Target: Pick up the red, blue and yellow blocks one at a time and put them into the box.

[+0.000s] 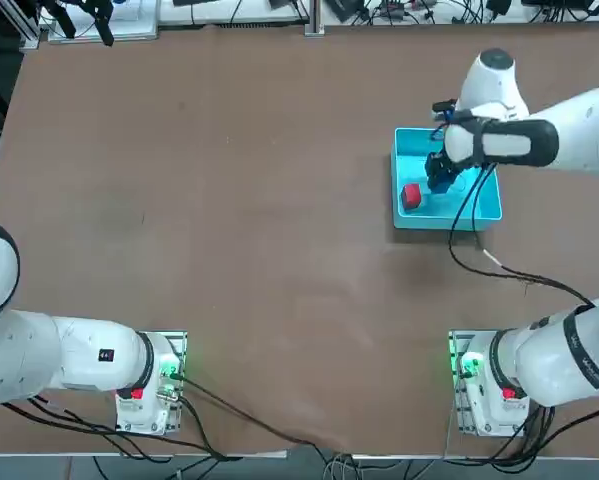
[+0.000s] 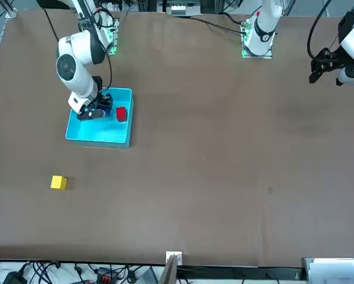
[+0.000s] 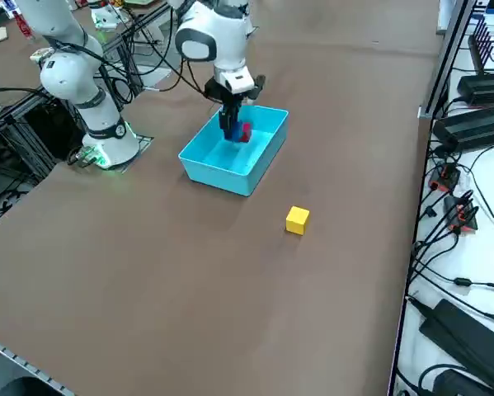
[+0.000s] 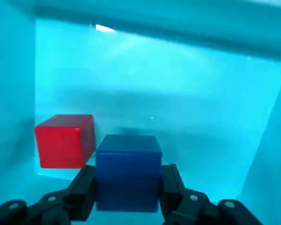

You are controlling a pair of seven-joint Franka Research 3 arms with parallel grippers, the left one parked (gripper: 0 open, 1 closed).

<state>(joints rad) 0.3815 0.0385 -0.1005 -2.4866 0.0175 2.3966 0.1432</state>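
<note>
Reaching down into the box (image 1: 407,160), the right arm's jaws (image 4: 128,192) are closed on the blue block (image 4: 128,173), which is held between them. The red block (image 4: 66,141) is seen inside, near it; the yellow block (image 3: 297,220) is left on the desk (image 3: 189,280).

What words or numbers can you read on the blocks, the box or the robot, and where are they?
None that I can read: the blue block, red block, yellow block and box show no writing, nor does the right gripper.
</note>
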